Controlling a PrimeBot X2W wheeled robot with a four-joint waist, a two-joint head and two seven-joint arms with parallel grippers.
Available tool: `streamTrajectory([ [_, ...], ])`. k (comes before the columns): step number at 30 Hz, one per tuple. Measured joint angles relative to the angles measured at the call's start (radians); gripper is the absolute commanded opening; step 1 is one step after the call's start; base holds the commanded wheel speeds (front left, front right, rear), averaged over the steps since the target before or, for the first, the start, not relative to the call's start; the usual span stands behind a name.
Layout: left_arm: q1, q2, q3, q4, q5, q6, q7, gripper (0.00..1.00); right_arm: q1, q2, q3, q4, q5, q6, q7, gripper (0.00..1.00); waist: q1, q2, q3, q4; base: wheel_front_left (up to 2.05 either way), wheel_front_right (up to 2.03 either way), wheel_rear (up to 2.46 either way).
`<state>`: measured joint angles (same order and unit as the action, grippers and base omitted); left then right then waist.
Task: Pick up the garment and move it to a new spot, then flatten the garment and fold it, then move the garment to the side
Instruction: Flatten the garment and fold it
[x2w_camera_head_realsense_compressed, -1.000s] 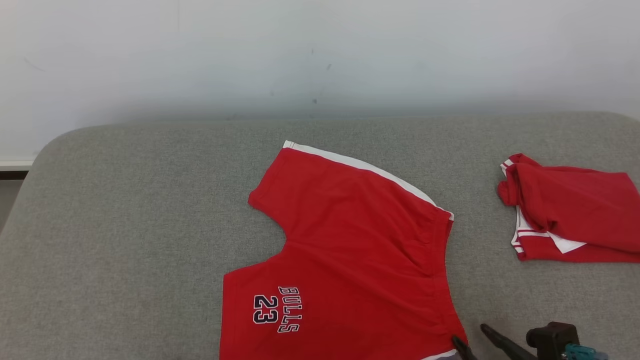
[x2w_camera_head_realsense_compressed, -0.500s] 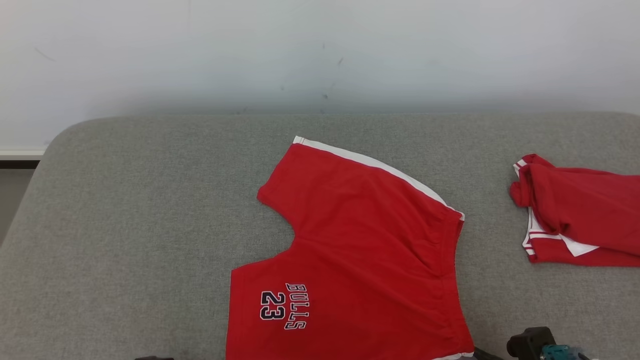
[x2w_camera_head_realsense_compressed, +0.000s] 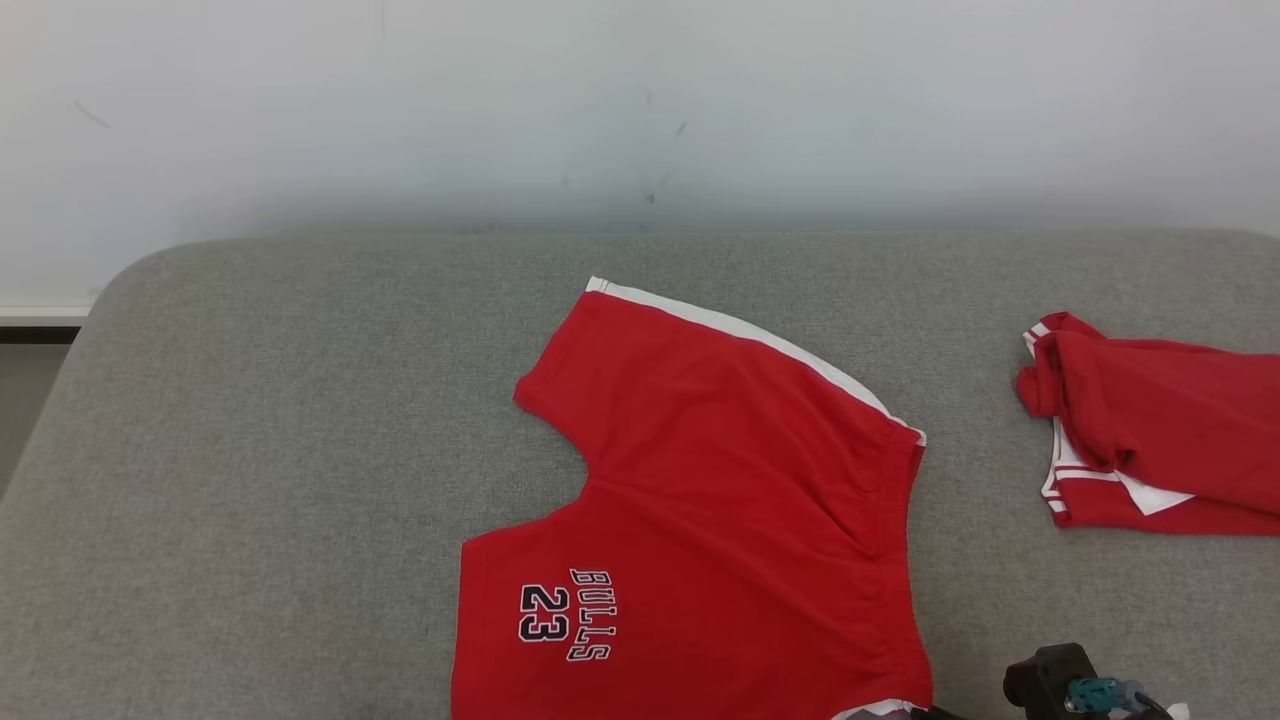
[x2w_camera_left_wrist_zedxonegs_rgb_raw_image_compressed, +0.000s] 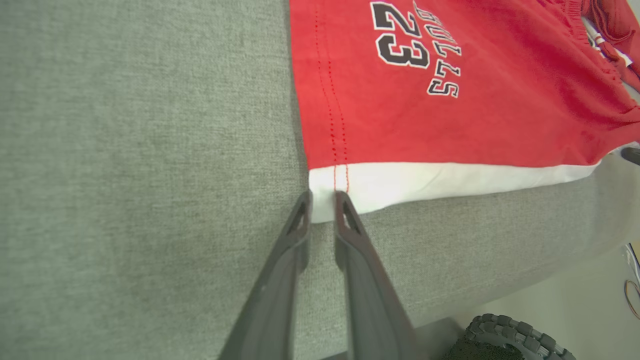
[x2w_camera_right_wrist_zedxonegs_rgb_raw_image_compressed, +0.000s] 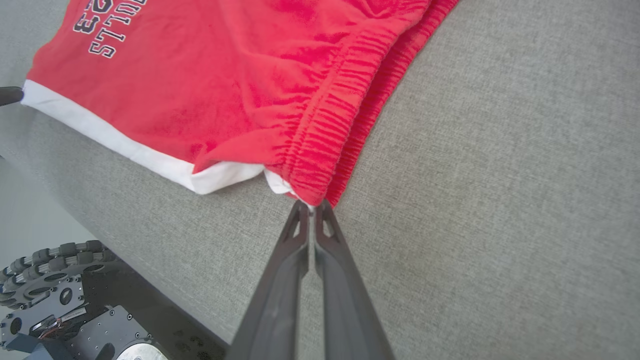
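Shorts (x2w_camera_head_realsense_compressed: 720, 500) lie spread flat mid-cushion (x2w_camera_head_realsense_compressed: 250, 450), near edge toward the robot. Left gripper (x2w_camera_left_wrist_zedxonegs_rgb_raw_image_compressed: 323, 202) is drawn close onto the white hem corner, with cloth between the tips. Right gripper (x2w_camera_right_wrist_zedxonegs_rgb_raw_image_compressed: 311, 206) is pinched together on the waistband corner. Judged: grasp made for a lift, either the move or the fold. Next calls for both arms rising evenly, cloth kept taut. A second ago the right fingers stood apart beside that corner; shorts unmoved.
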<state>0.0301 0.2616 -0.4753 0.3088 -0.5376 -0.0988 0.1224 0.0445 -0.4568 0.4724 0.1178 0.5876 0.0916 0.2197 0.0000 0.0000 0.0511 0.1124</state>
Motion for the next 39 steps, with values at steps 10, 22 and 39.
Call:
streamTrajectory([
  [10, -0.01, 0.012, 0.01, 0.005, -0.001, -0.007, -0.019, 0.0, 0.002, -0.009, -0.022, -0.001, 0.0, -0.012, -0.011, 0.0, 0.0, 0.0, -0.015, -0.01, 0.0, 0.0, 0.0],
  [22, -0.018, 0.043, 0.038, -0.06, 0.015, 0.011, -0.071, 0.0, 0.005, -0.01, -0.052, -0.027, 0.022, -0.012, -0.037, 0.0, -0.0001, 0.0, -0.033, -0.009, 0.0, 0.0, 0.0],
  [39, -0.177, 0.141, 0.091, -0.188, 0.045, 0.009, -0.076, 0.0, -0.065, 0.007, -0.067, -0.088, 0.11, 0.006, -0.021, 0.0, 0.0, 0.0, -0.037, -0.059, 0.0, 0.0, 0.0],
])
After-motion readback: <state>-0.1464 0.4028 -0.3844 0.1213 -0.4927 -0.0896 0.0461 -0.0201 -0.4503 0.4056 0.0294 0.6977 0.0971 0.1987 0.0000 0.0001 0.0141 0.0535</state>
